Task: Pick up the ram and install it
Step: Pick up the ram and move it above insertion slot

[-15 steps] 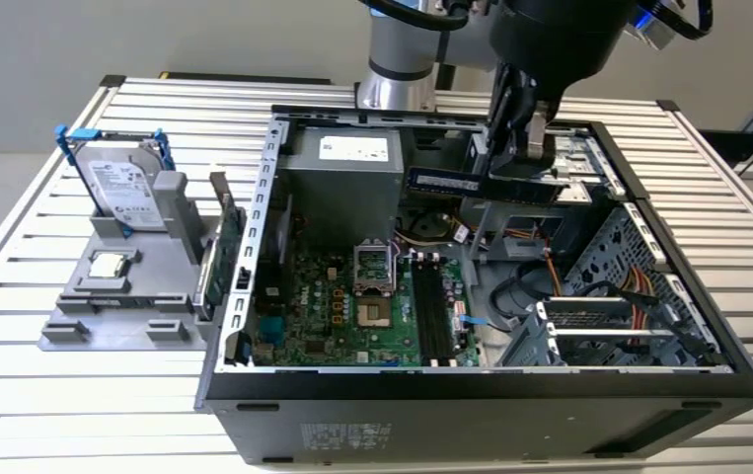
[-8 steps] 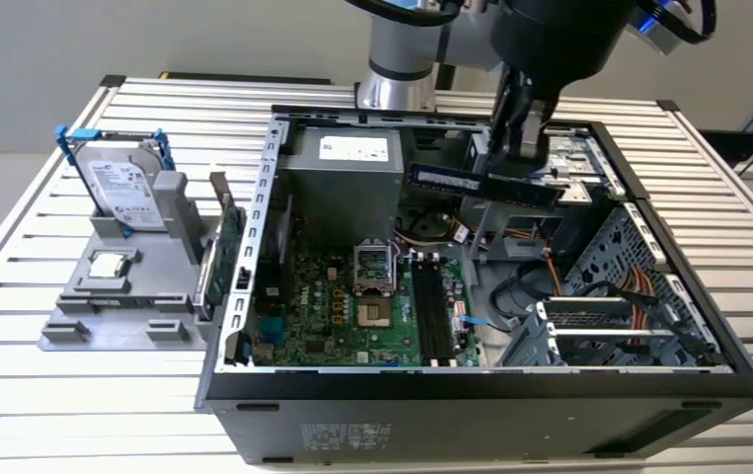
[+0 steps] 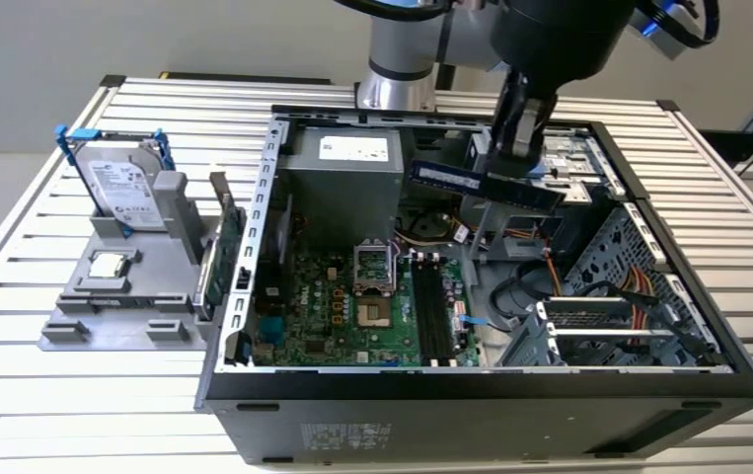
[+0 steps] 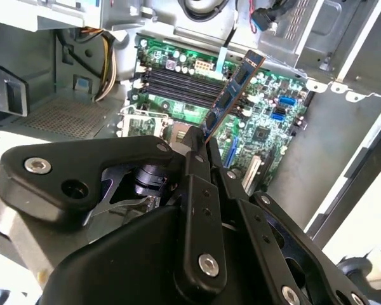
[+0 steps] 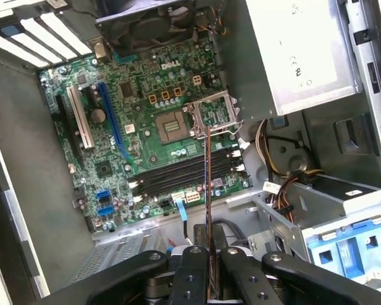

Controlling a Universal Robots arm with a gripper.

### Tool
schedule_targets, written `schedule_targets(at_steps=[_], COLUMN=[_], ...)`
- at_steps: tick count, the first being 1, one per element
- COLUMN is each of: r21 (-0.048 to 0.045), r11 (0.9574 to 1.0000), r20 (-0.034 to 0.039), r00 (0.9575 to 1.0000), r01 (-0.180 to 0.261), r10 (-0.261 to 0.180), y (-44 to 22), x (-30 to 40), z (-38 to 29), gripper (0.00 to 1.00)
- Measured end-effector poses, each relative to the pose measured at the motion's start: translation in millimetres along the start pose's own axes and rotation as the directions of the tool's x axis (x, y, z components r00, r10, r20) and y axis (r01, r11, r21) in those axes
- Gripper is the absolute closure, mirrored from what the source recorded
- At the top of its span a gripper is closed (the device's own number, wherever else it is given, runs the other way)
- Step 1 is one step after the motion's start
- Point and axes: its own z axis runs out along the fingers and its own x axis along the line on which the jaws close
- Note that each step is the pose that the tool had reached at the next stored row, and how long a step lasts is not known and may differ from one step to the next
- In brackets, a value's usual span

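Clamping the ram (image 3: pixel 471 182), gripper (image 3: pixel 517 163) above motherboard (image 3: pixel 330 316) inside case (image 3: pixel 482 395).

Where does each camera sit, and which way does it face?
Exterior view: off the arm, above the computer case, facing down into it; shows the arm and jaws shut on the ram.
First wrist view: on the arm behind the jaws, facing the motherboard; jaws show, ram edge-on.
Second wrist view: behind the jaws, facing the motherboard at a slant; jaws show.
Shared: both wrist views show the ram and the memory slots.
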Motion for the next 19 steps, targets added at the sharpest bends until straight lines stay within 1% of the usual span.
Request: schedule_targets(at_steps=[4, 9, 14, 19], r21=[0.0017, 0.0038, 0.0059, 0.0078], r11=[0.9992, 0.9961, 0.9907, 0.9835], r20=[0.0003, 0.0009, 0.0016, 0.0023], r00=[0.9992, 0.9961, 0.9907, 0.9835], r01=[-0.039, -0.089, -0.136, -0.181], r10=[0.039, 0.089, 0.136, 0.181], y=[0.0, 0.0, 0.0, 0.0], x=[0.0, 0.0, 0.0, 0.0], z=[0.0, 0.0, 0.0, 0.0], gripper=[1.00, 1.00, 1.00, 1.00])
